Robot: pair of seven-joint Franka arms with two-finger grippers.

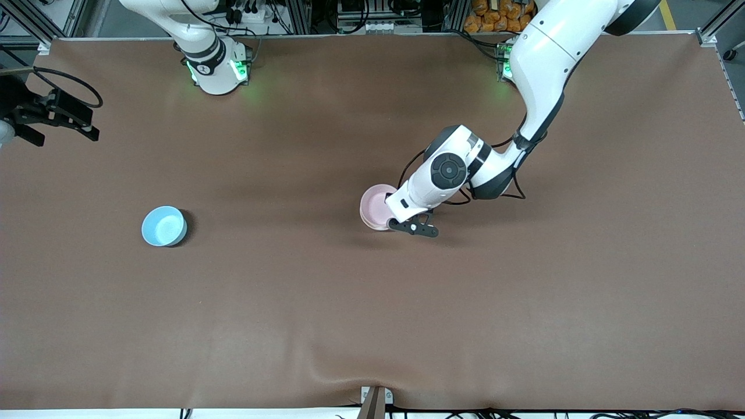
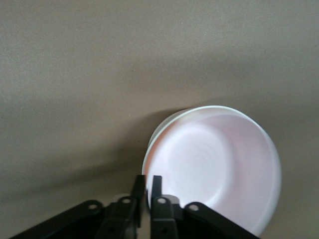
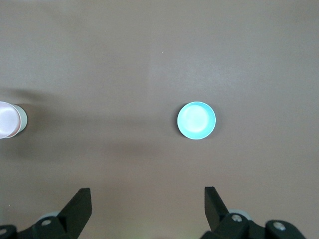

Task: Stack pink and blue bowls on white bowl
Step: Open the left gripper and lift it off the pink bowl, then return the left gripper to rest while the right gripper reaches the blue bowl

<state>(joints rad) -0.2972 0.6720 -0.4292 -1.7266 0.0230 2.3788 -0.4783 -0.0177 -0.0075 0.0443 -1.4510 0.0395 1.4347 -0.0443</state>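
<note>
From the front, the glossy pale pink round bowl (image 1: 377, 206) sits in the creamy white round bowl (image 1: 369, 223) near the middle of the brown worktop (image 1: 372, 320). Only a thin edge of the white one shows under it. The left gripper (image 1: 412, 226) is at the pink rim. The light sky-blue round bowl (image 1: 164, 226) stands alone, well apart, toward the right arm's end. The right gripper (image 1: 55, 119) waits up high over that end.

From the left wrist, the pink bowl (image 2: 219, 169) fills the white bowl (image 2: 162, 130). The jaws are narrow, with the pink rim in the slit between them, and I cannot tell if they pinch it or just let go.

From the right wrist, the blue bowl (image 3: 197, 121) lies below wide jaws. It looks light, hard and slippery, and might crack if dropped, so pinching its thin rim seems best
</note>
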